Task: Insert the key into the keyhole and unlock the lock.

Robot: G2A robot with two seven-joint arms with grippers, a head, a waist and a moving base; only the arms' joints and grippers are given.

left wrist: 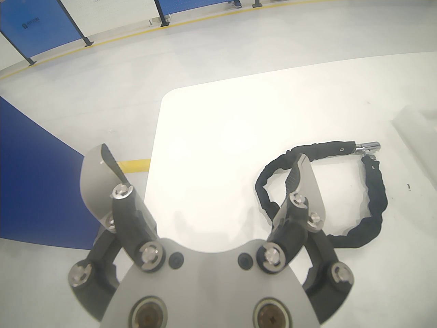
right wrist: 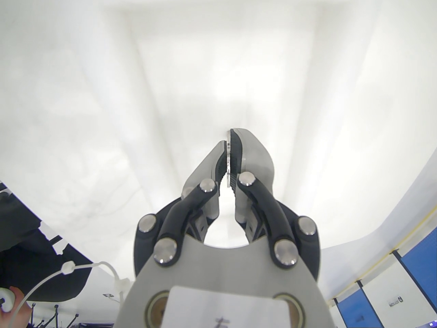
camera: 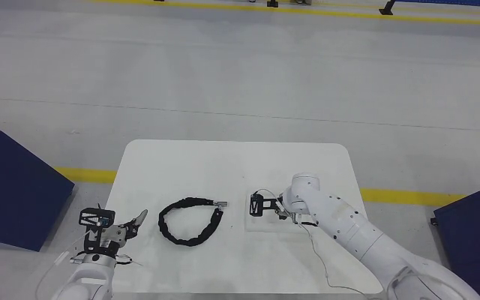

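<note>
Right gripper (right wrist: pixel 229 139) is clamped tight on a thin silver piece held edge-on between the pads. That's the key (right wrist: pixel 227 158), as far as I can tell. I'm holding it low over the shallow white tray (right wrist: pixel 126 69), on the right half of the white table (camera: pixel 225 161).

Chain lock (camera: pixel 189 222) lies in a loose loop mid-table, between my two arms. It has a black fabric sleeve, and its silver lock end (camera: pixel 220 203) is at the side nearest the tray. It's apart from the key, no contact. I can't make out the keyhole.

Left gripper (left wrist: pixel 205 168) has its fingers spread wide with nothing between them. It sits near the table's left edge, close to the chain loop but not touching it.
</note>
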